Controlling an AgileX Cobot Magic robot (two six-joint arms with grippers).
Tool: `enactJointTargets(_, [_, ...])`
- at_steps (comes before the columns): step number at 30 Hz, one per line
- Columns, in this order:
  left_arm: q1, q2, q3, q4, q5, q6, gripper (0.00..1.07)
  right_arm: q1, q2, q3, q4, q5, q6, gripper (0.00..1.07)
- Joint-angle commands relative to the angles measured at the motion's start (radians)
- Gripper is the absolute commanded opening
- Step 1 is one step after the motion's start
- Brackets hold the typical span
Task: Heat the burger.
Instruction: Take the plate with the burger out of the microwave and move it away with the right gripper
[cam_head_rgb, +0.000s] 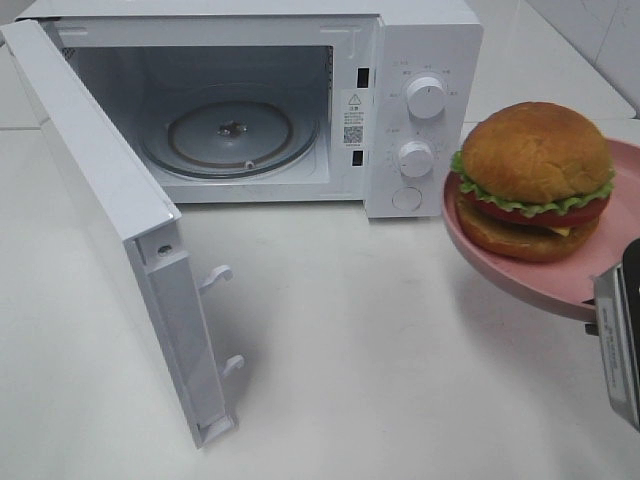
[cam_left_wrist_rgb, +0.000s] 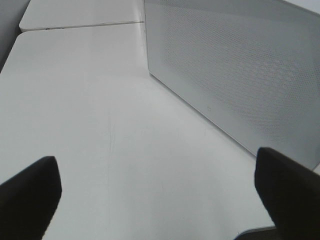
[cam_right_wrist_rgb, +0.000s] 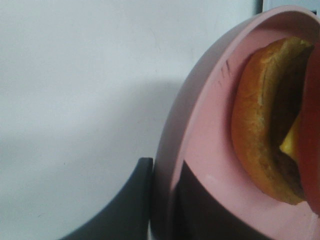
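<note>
Right claw (cam_right_wrist_rgb: 162, 200): clamped narrow on the rim of the pink plate (cam_right_wrist_rgb: 210, 150), one dark finger under the rim and one over it on the plate's inner face. In the high view only the claw's grey body shows, at about 4 o'clock of the frame.

Pink plate (cam_head_rgb: 500, 262): round, shallow, held clear of the worktop (cam_head_rgb: 400, 380) and roughly level, throwing a shadow on the white surface below.

Burger (cam_head_rgb: 535, 180): sits upright near the left rim of the plate, domed golden-brown bun on top, lettuce frill, tomato, cheese and lower bun beneath. From the right claw it lies toward 11 o'clock in the high view, across the plate from the gripped rim.

Microwave (cam_head_rgb: 420, 60): white, two round knobs on its panel, just beside the plate at 9 to 10 o'clock. Its cavity, with the glass turntable (cam_head_rgb: 230, 135), lies at about 9 o'clock of the burger, past the control panel.

Microwave door (cam_head_rgb: 110, 220): swung fully open toward 7 o'clock, latch hooks showing.

Left claw (cam_left_wrist_rgb: 155, 200): spread wide, holding nothing, over bare worktop beside the perforated door panel (cam_left_wrist_rgb: 235, 75).

Judgement: the right arm carries the load and is nearer; the plate must travel toward 9 o'clock, rounding the panel to reach the opening.
</note>
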Motion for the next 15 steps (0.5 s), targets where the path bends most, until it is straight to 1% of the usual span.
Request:
enactJointTargets(1, [0.003, -0.007, 0.001, -0.002, -0.001, 0.0, 0.98, -0.005, -0.015, -0.004, -0.128, 0.022, 0.214, 0.03])
enactJointTargets(4, [0.003, -0.007, 0.001, -0.002, -0.001, 0.0, 0.98, -0.005, -0.015, -0.004, -0.159, 0.055, 0.274, 0.03])
enactJointTargets(6, [0.003, -0.007, 0.001, -0.002, -0.001, 0.0, 0.98, -0.005, -0.015, -0.004, -0.206, 0.112, 0.372, 0.03])
enactJointTargets(9, [0.003, -0.007, 0.001, -0.002, -0.001, 0.0, 0.98, -0.005, -0.015, -0.004, -0.231, 0.138, 0.428, 0.03])
enactJointTargets(11, [0.003, -0.007, 0.001, -0.002, -0.001, 0.0, 0.98, -0.005, -0.014, -0.004, -0.265, 0.183, 0.514, 0.03])
enactJointTargets(15, [0.003, -0.007, 0.001, -0.002, -0.001, 0.0, 0.98, -0.005, -0.014, -0.004, -0.303, 0.223, 0.586, 0.03])
